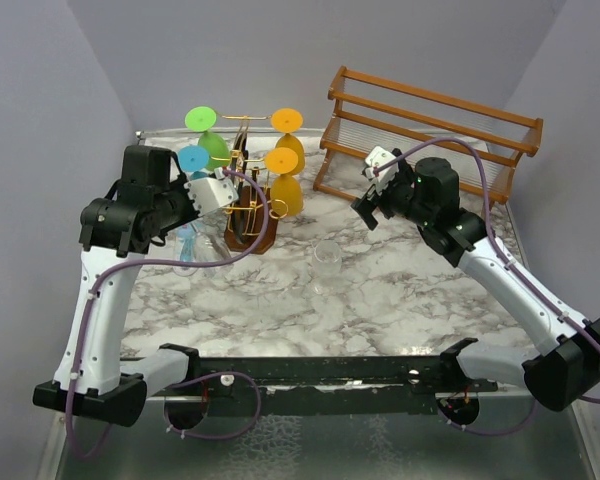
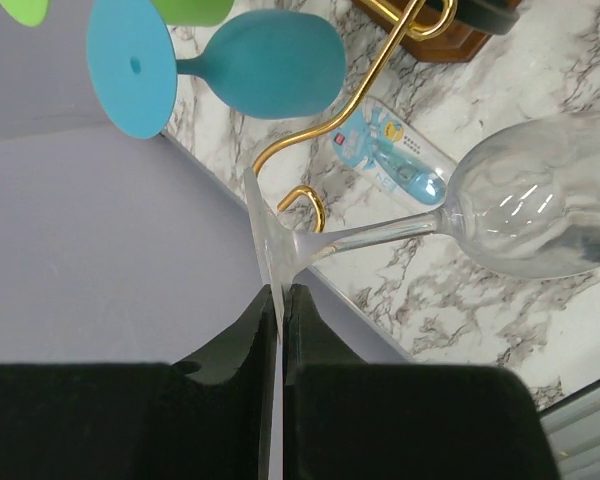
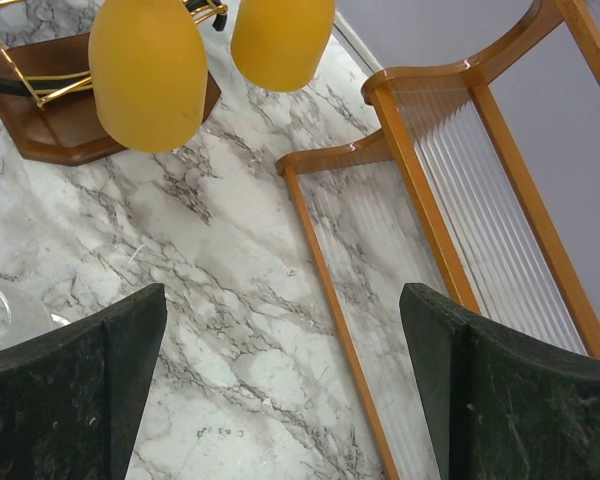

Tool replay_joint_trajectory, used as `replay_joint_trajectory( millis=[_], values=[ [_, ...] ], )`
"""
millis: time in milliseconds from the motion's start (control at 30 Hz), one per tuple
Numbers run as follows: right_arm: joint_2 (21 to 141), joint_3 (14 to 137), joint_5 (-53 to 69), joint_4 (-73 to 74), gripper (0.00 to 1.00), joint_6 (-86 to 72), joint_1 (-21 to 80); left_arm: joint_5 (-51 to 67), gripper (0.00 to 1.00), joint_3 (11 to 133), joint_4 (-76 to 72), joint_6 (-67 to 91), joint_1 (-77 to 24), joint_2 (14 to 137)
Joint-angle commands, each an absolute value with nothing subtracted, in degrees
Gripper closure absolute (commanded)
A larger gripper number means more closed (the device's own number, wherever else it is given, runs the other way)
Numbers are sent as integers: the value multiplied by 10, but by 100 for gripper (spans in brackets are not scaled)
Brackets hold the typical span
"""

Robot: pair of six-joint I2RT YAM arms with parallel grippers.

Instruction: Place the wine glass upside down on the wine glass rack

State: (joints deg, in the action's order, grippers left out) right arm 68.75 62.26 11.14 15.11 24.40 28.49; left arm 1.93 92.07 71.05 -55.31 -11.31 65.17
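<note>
marble-patterned table [image 1: 400, 300] is seen from above, with two arms mounted at its near edge. at the left, the clear wine glass [image 2: 535, 205] is held by the left gripper [image 2: 283, 300], whose jaws are pinched shut on the edge of the glass's round foot. the glass is kept above the table, just left of the wine glass rack [image 1: 248, 215], a gold wire stand on a dark brown wooden base. its foot is seen right beside a curled gold arm end [image 2: 305, 200]; whether they touch cannot be told. a green glass [image 1: 212, 145], a blue glass [image 2: 250, 65] and two orange glasses [image 3: 148, 70] are hung upside down on the rack. a blue packet [image 2: 395, 150] is laid on the marble beneath the held glass. the right gripper [image 3: 280, 390] is held spread wide and empty, near a wooden slatted rack [image 1: 430, 130] at the far right. a second clear glass [image 1: 327, 258] is set on the table between the arms.
</note>
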Motion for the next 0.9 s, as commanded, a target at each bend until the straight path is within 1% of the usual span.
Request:
replay_joint_trajectory(
  millis=[0, 400, 867],
  values=[
    [672, 619, 126, 127, 0, 240, 282, -36, 100, 889, 634, -566, -112, 643],
    [669, 617, 128, 130, 0, 243, 280, -19, 99, 862, 577, -576, -116, 655],
    [662, 617, 131, 133, 0, 244, 276, -97, 98, 837, 538, -600, -127, 670]
  ],
)
